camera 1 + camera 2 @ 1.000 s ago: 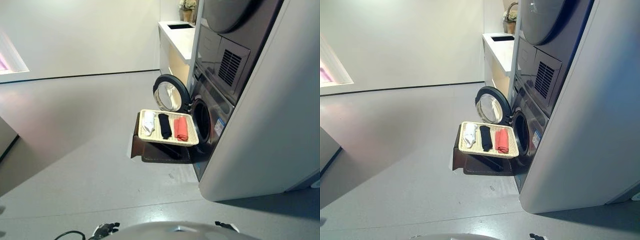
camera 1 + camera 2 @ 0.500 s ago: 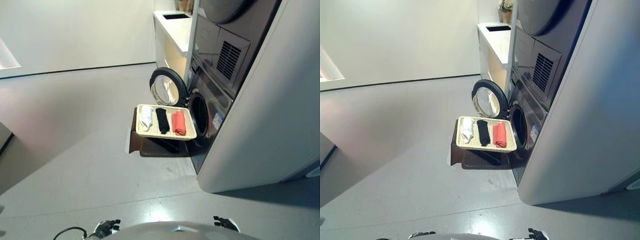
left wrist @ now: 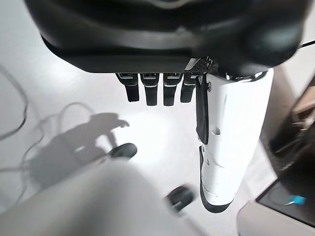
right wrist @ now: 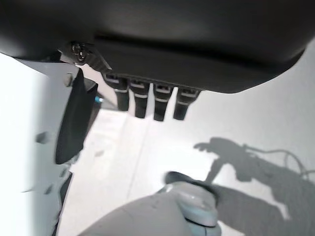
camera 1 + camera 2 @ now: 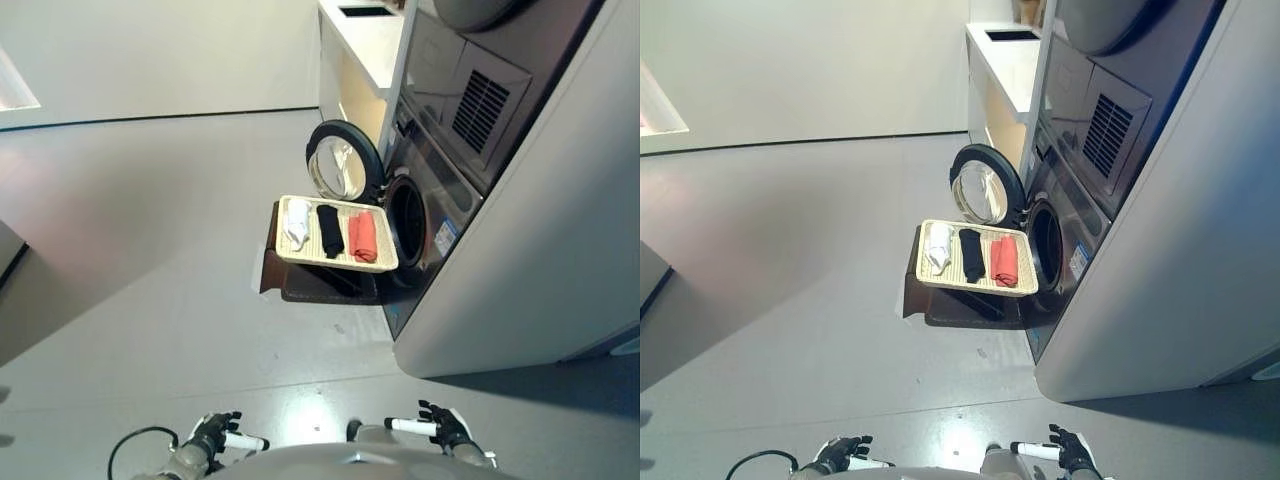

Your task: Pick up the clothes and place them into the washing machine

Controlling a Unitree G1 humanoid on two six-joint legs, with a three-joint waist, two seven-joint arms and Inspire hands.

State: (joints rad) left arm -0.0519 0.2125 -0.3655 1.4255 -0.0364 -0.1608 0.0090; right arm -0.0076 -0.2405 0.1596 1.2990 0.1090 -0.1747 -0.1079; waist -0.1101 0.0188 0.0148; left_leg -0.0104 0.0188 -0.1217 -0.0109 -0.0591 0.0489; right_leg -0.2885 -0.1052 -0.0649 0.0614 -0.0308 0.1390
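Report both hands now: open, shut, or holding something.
Left hand: open, holding nothing, low and far from the clothes.
Right hand: open, holding nothing, also low by the robot.

**Open floor ahead, drum mouth partly screened**

Bare floor (image 5: 150, 250) lies wide open on the near and left sides. The tray (image 5: 336, 261) on its dark stand (image 5: 300, 285) sits just before the washing machine (image 5: 440, 200) opening; the door (image 5: 342, 180) swings open on the far side.

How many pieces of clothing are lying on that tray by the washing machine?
3, side by side on the tray: a white piece farthest from the washing machine, a black piece in the middle, and a red piece nearest its open drum. None looks hidden.
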